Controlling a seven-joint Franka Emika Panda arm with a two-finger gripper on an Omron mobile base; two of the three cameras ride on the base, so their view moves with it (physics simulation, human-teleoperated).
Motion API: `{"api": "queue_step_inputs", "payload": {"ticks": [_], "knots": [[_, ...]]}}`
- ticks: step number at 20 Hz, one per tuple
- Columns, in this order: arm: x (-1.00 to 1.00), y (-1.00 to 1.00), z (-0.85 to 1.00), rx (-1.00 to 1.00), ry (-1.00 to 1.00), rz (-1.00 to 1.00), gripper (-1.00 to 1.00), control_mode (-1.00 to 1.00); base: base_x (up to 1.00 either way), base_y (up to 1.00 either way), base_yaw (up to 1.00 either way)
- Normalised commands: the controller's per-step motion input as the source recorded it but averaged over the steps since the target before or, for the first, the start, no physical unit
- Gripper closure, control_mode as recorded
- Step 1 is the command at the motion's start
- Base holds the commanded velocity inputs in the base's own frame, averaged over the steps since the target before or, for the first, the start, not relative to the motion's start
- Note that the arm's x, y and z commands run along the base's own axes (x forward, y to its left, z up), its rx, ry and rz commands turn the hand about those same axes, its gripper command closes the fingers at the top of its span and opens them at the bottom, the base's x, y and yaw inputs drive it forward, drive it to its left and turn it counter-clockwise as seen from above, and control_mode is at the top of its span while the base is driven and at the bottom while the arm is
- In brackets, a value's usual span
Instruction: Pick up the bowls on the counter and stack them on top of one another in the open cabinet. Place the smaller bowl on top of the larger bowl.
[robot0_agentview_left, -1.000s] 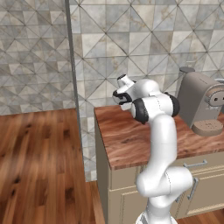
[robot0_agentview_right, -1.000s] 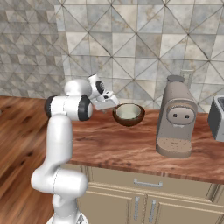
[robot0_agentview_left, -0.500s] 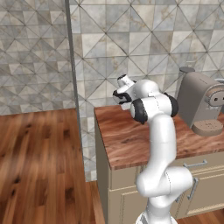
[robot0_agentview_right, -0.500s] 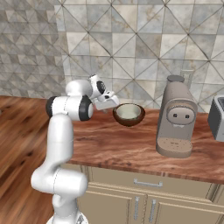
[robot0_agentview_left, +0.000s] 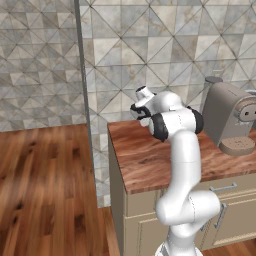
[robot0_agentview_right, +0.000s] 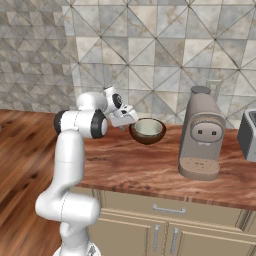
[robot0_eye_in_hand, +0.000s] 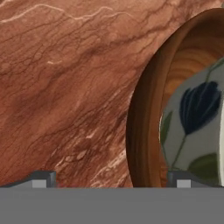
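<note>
the arm has moved slightly: claw (robot0_eye_in_hand: 109, 177) hangs wide open, empty, straddling the larger bowl's (robot0_eye_in_hand: 144, 113) rim on the counter (robot0_eye_in_hand: 65, 87).

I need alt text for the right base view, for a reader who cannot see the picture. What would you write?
A white robot arm holds its open two-finger gripper at the left rim of a dark reddish-brown glossy bowl on a reddish-brown wood-grain counter. A smaller pale whitish-grey bowl sits inside it. To the right stands a tall taupe coffee machine.
</note>
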Motion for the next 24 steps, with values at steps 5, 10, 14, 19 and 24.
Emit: {"api": "queue_step_inputs", "payload": {"ticks": [5,10,14,19,24], "knots": [[0.0,0.0,-0.07,0.0,0.0,-0.01,1.0,-1.0,0.0,0.0,0.0],[0.0,0.0,-0.07,0.0,0.0,-0.01,1.0,-1.0,0.0,0.0,0.0],[0.04,0.0,0.0,0.0,0.0,0.0,1.0,-1.0,0.0,0.0,0.0],[0.02,0.0,0.0,0.0,0.0,0.0,1.0,-1.0,0.0,0.0,0.0],[0.0,0.0,0.02,0.0,0.0,0.0,1.0,-1.0,0.0,0.0,0.0]]}}
